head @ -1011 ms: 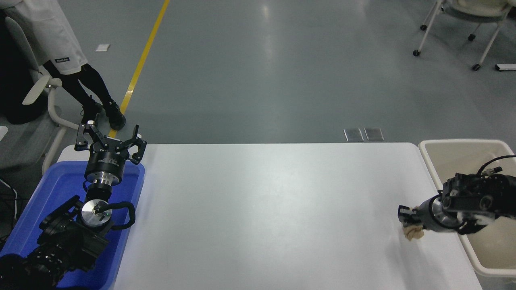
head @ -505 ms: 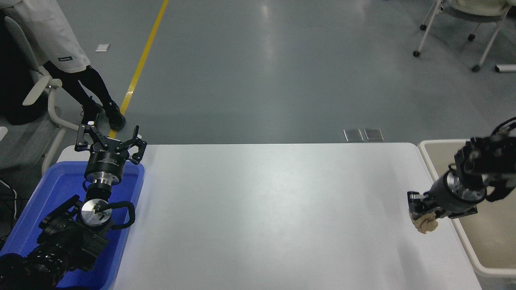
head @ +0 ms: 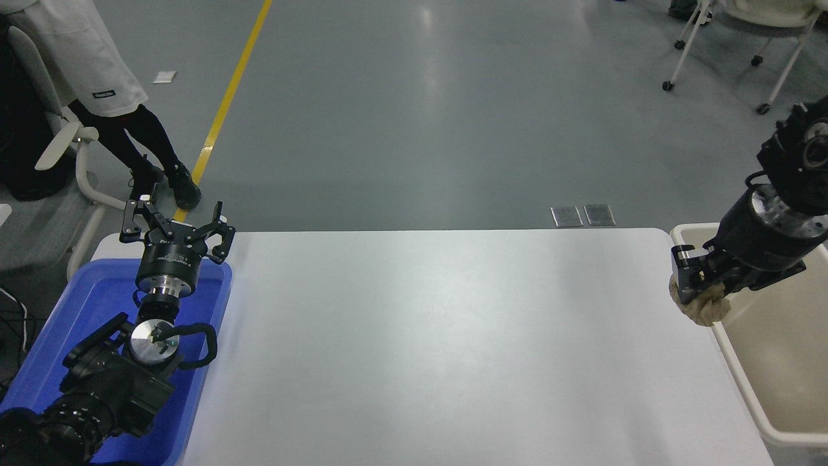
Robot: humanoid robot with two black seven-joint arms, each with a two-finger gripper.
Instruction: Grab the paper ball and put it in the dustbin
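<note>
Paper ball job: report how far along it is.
Done: the paper ball is off the table, gripped by the right gripper. In hand: it hangs at the dustbin's near rim. Left: carry it over the opening and release. The left gripper sits parked.

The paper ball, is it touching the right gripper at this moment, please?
Touching: the head view shows the right gripper closed around the paper ball, carried at the dustbin's rim.
</note>
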